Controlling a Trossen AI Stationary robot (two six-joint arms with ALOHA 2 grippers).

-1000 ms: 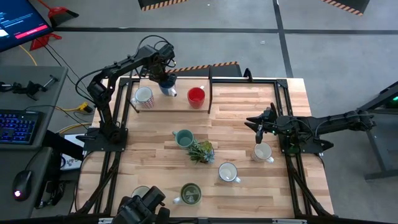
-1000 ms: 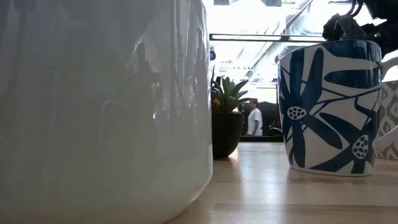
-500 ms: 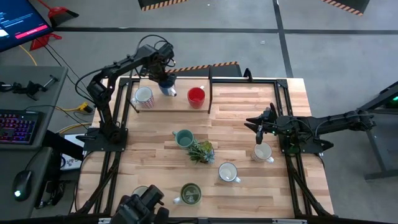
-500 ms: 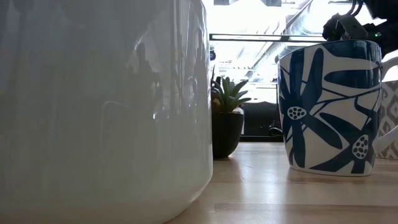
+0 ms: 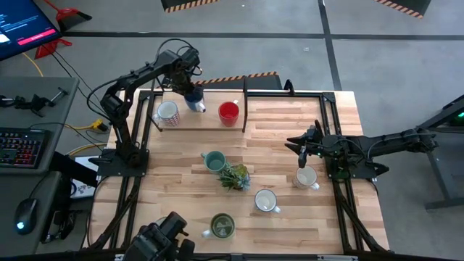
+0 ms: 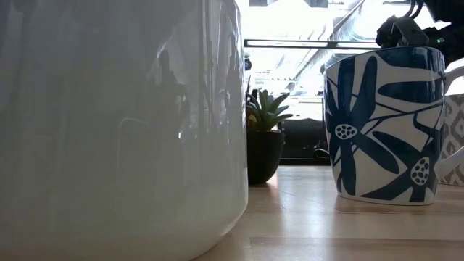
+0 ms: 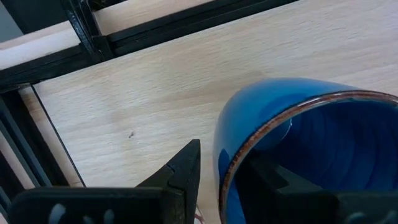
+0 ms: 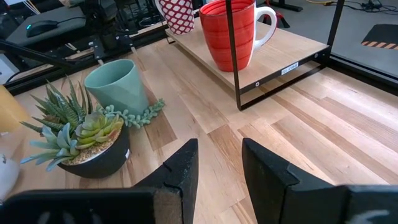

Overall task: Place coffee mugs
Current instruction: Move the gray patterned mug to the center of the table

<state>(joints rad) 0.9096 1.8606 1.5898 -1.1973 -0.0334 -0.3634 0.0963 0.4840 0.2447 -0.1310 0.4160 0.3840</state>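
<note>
My left gripper (image 5: 190, 90) is over the blue mug (image 5: 195, 101), which stands on the raised shelf (image 5: 203, 122) at the table's far left. In the left wrist view it (image 7: 227, 155) is open, with one finger inside the blue mug (image 7: 323, 143) and one outside. A narrow gap shows at the outer finger. The white patterned mug (image 5: 167, 112) and the red mug (image 5: 228, 112) also stand on the shelf. The teal mug (image 5: 214, 161), two white mugs (image 5: 306, 177) (image 5: 266, 201) and the olive mug (image 5: 221, 226) stand on the table. My right gripper (image 5: 297, 145) hangs open above the table's right half. My left gripper straddles the blue mug's wall at the rim (image 7: 239, 155), coming from above. The outer finger (image 7: 186, 171) stands clear of the wall. Whether the inner finger (image 7: 273, 183) touches the inside, I cannot tell. The mug's base rests on the shelf.
A small spiky plant (image 5: 234, 176) in a dark pot sits mid-table beside the teal mug. The shelf's black frame post (image 8: 231, 50) rises in front of the red mug (image 8: 227, 34). In the low view a large white mug (image 6: 116, 123) and a blue-flowered mug (image 6: 384, 123) stand close.
Neither gripper nor any mug has visibly moved. A person who showed far behind the table in the low view has gone out of sight.
</note>
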